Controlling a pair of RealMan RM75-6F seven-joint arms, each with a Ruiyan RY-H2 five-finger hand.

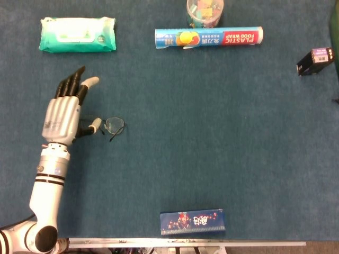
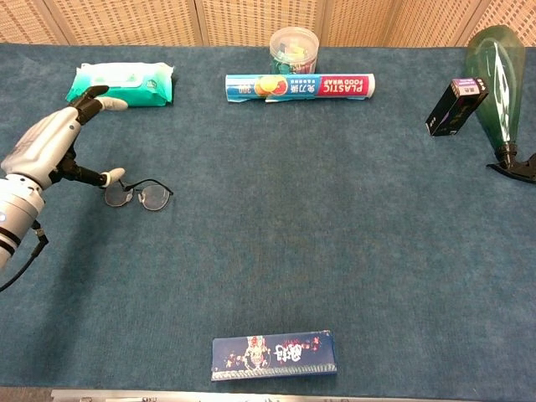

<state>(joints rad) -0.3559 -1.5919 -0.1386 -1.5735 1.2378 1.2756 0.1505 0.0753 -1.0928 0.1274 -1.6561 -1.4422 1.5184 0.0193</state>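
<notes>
- The left robot hand (image 1: 66, 114) hangs over the left part of the table (image 1: 212, 132), palm down, fingers stretched and spread toward 12 o'clock, thumb (image 1: 91, 128) stuck out toward 3 o'clock. It has hold of nothing.
- The glasses (image 1: 110, 126) lie flat on the table at 3 o'clock from that hand. In the head view the thumb tip covers the near lens; in the chest view the thumb tip sits at the frame's left end (image 2: 117, 191). Whether it touches the frame or hovers just above, I cannot tell.
- The glasses' long axis runs from 9 o'clock to 3 o'clock, so it continues the line of the thumb; the far lens points away from the hand.
- The right robot hand shows in neither view, so the left one is the nearer by judgement.
- Further out: a wet-wipes pack (image 1: 78, 34) at 12 o'clock from the hand, a plastic-wrap box (image 1: 209, 37) and a clear tub (image 1: 204, 11) at 2 o'clock, a blue box (image 1: 193, 222) at 5 o'clock near the table's front edge.
- Far right: a small black carton (image 2: 456, 105) beside a green spray bottle (image 2: 496, 67) lying on its side.
</notes>
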